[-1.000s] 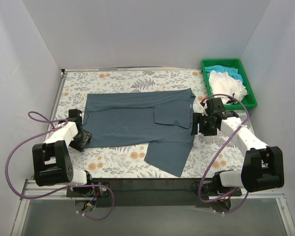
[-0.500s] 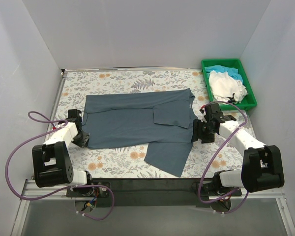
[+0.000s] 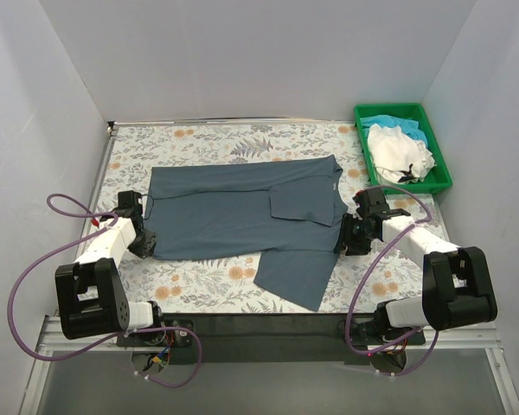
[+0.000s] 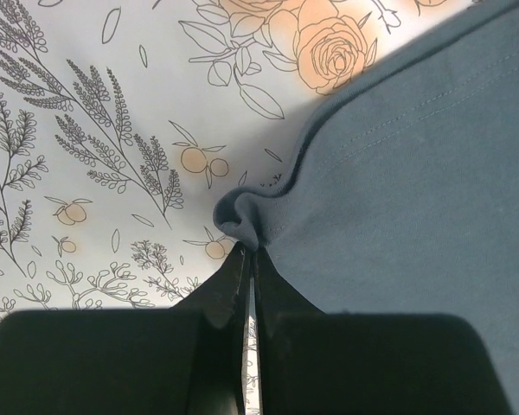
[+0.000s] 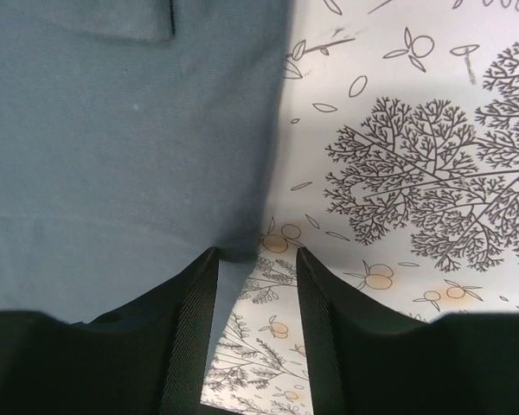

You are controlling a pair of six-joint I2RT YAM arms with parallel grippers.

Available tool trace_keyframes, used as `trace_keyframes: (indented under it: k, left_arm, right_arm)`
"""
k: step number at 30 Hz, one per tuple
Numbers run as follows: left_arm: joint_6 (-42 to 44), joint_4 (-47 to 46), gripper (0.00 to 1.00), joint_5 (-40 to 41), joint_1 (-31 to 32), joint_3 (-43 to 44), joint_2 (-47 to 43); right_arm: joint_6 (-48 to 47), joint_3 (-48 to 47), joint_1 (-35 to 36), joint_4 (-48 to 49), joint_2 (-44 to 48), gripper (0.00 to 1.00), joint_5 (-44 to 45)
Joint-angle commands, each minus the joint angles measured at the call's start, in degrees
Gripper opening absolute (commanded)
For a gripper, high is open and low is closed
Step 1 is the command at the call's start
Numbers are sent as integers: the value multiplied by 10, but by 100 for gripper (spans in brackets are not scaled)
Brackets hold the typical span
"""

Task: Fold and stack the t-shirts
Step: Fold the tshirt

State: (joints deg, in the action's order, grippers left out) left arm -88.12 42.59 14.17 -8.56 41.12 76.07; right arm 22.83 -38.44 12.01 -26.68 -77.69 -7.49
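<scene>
Shifted nearer since a second ago: right hand [image 5: 255,277], spread over right edge of slate shirt [image 3: 233,212]. Left hand [image 4: 251,258] pinching fold at shirt's left near corner. Shirt flat mid-worktop [image 3: 199,143]. White shirt [image 3: 400,151] and turquoise shirt [image 3: 382,122] in green tray [image 3: 419,186], far right.

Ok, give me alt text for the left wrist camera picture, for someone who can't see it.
The left gripper is shut, pinching a small bunched fold at the edge of a blue-grey shirt. The shirt lies flat across the right of the view on a table, whose white flower-print top fills the left.
</scene>
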Motion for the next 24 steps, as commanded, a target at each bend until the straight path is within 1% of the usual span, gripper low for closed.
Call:
trace_keyframes:
  k: [1,4,7,8,10,11,12,16,19,24]
  left_arm:
    - [9,-4,0,17,-3,5,-16]
    - [13,-5,0,20,-3,6,-18]
    - [13,-2,0,20,-3,9,-15]
    - [13,-1,0,21,-3,11,-14]
    - [13,7,0,23,-3,19,-11]
    - [14,15,0,24,-3,22,-10]
    - [13,21,0,30,-3,31,-8]
    - [19,43,0,42,-3,48,-16]
    - [31,43,0,40,-4,74,-16]
    - [58,50,0,39,-3,129,14]
  right_arm:
    - [15,9,2,26,-13,41,-2]
    - [16,15,1,27,-16,37,-2]
    - [8,16,2,25,-20,30,-5]
    - [6,15,1,22,-22,24,-7]
    - [-1,4,0,8,-26,16,-5]
    - [-5,-1,0,-13,-26,6,-2]
    - [-9,-5,-1,-24,-26,1,6]
    - [-40,-37,-14,-81,-13,1,21]
    - [-63,-66,-30,-109,-7,1,10]
    - [-88,-183,-38,-169,-52,1,-11]
